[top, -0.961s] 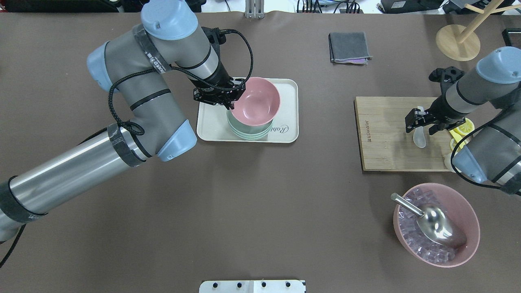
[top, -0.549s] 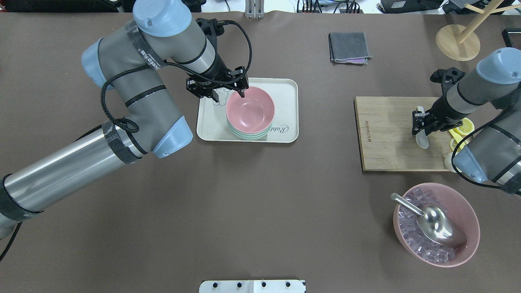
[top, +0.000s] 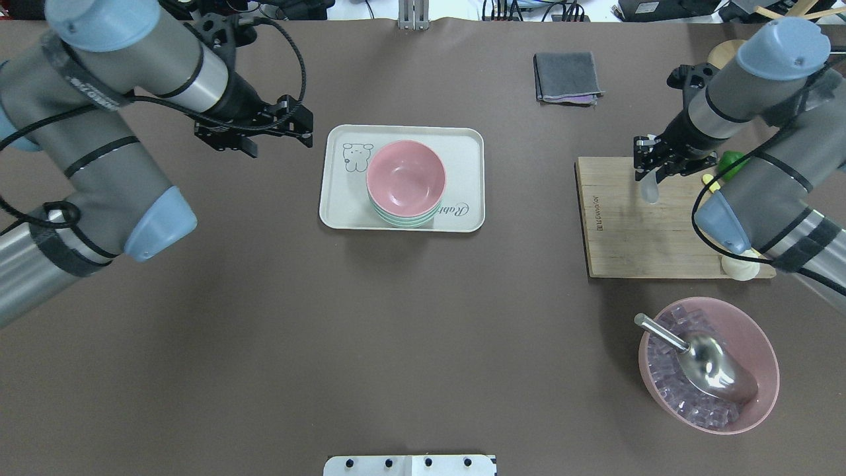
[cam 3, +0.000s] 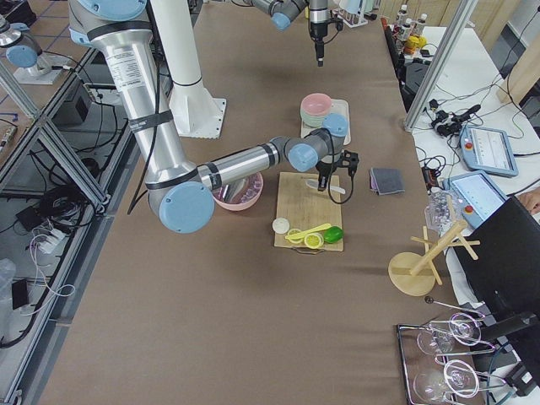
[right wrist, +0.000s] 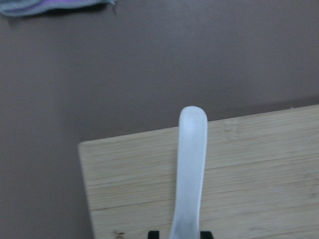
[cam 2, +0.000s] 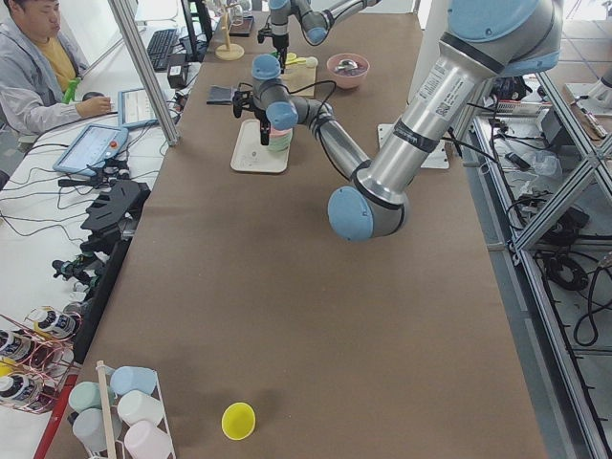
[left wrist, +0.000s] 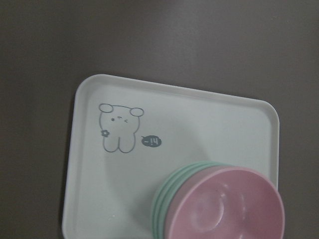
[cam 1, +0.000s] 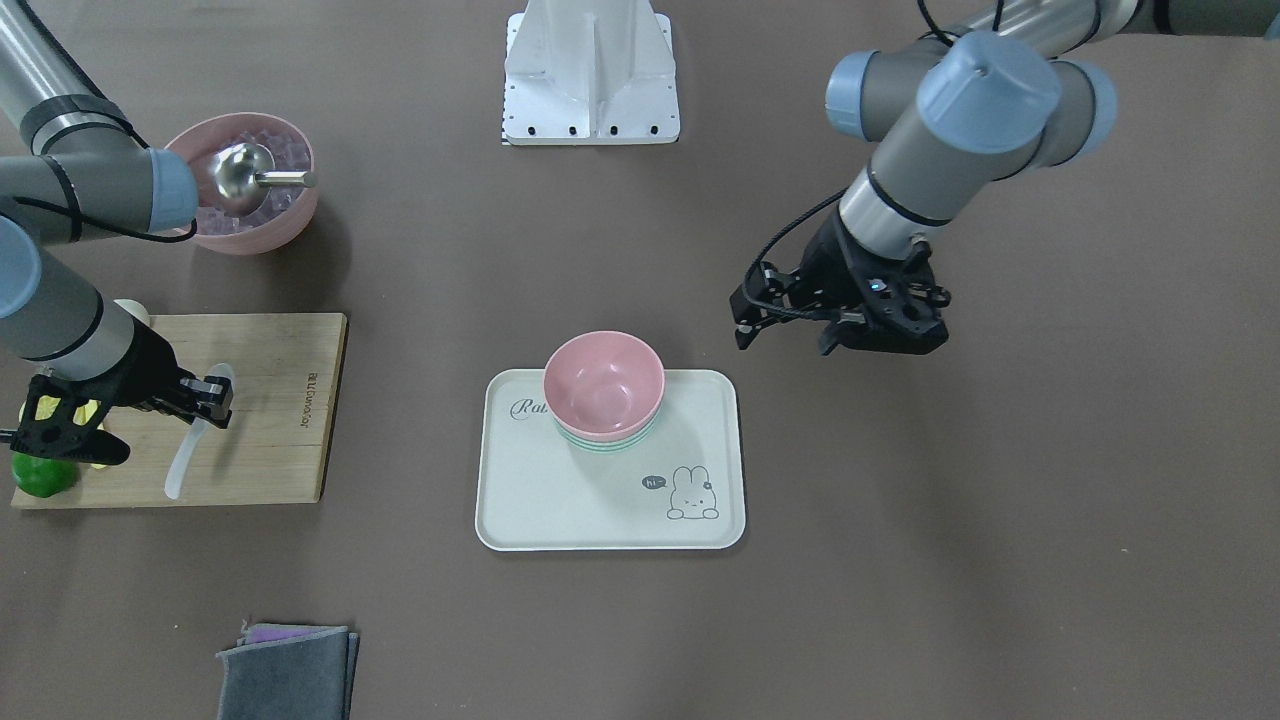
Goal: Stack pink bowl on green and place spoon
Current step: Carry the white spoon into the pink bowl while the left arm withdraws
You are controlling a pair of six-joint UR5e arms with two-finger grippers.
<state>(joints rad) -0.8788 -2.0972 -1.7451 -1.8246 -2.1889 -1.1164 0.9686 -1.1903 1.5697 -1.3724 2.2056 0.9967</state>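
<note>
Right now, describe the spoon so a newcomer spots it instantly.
Find the wooden cutting board on the robot's right. Over it, the right gripper holds a slim, milky-white spoon. The only other scoop, in the pink ice bowl, is shiny metal.

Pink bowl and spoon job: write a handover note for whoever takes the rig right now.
Grippers: the left gripper is open and empty, over the table beside the tray. The right gripper is shut on the spoon, over the cutting board.
Things: the pink bowl sits nested on the green bowls on the tray.
Done: the stacking.
Left: carry the spoon across and set it down, presumably in the pink bowl.
</note>
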